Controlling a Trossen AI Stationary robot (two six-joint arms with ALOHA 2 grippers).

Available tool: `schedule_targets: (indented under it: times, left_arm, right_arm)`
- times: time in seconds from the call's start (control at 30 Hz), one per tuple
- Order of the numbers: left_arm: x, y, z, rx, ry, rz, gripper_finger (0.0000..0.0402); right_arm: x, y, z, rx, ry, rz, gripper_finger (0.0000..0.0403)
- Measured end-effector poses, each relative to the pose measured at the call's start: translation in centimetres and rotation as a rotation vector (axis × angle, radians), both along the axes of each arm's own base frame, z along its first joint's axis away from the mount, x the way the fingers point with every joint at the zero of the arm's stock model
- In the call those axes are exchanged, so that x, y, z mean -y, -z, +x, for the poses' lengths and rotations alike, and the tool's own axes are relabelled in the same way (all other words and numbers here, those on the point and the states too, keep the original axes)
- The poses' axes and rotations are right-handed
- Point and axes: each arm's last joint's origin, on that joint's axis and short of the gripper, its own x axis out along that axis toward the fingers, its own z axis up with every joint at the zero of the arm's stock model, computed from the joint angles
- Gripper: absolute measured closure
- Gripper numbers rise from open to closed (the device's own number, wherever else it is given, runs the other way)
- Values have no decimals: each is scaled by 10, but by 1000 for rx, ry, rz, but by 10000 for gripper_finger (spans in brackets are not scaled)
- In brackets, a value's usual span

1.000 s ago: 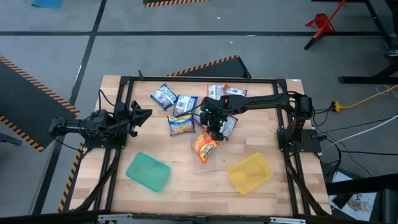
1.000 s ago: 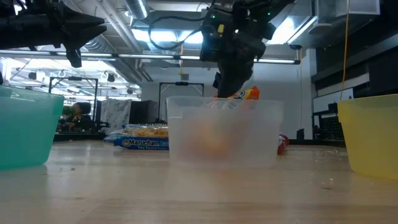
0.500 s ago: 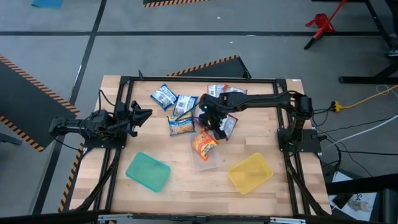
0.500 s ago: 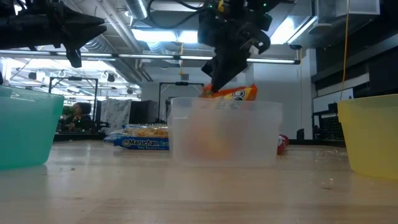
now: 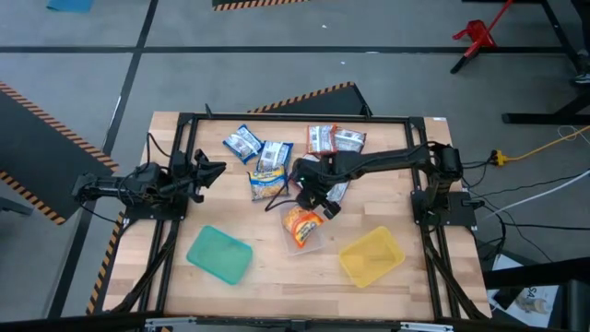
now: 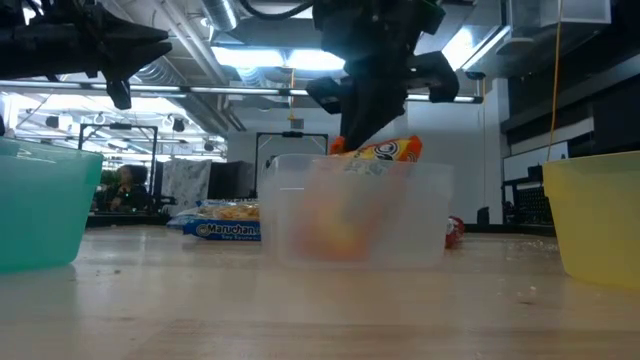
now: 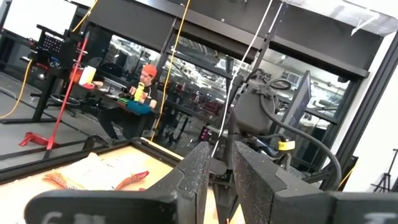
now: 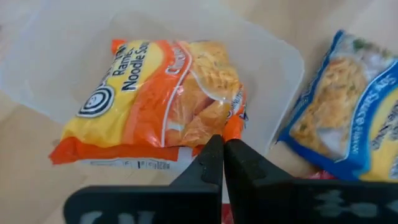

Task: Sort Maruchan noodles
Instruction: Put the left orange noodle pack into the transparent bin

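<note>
My right end effector [image 5: 312, 205] sits just right of frame centre in the high view, its fingers pinched together on the edge of the orange packet [image 5: 301, 224]. Over the last second it has slid the packet slightly down the frame, and the clear tray [image 5: 308, 242] seems to have shifted along with it. The packet now lies mostly over that tray, though in the low view it rides tilted above the rim rather than settled flat.

I judge this one nearly sorted; letting go should drop it in.

My left end effector [image 5: 207, 171] has not moved: it waits at the left edge of the surface [image 5: 277, 277], fingers apart, holding nothing.

The other packets [image 5: 267, 168] remain scattered across the upper middle of the frame, unsorted; the teal tray [image 5: 219, 254] and yellow tray [image 5: 371, 256] look empty.
</note>
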Motion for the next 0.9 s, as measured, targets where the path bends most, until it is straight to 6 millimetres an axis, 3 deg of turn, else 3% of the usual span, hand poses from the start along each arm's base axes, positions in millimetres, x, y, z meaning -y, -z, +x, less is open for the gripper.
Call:
schedule_targets:
  times: [0.57,0.7,0.9]
  left_arm:
    - [0,1,0,-14,-1,0,335]
    - [0,5,2,-45,8,-28,335]
    - [0,11,3,-90,21,-78,335]
  right_arm:
    - [-1,-7,11,158,-83,-21,393]
    - [-2,-8,13,183,-92,15,357]
    - [-3,-12,18,223,-49,68,272]
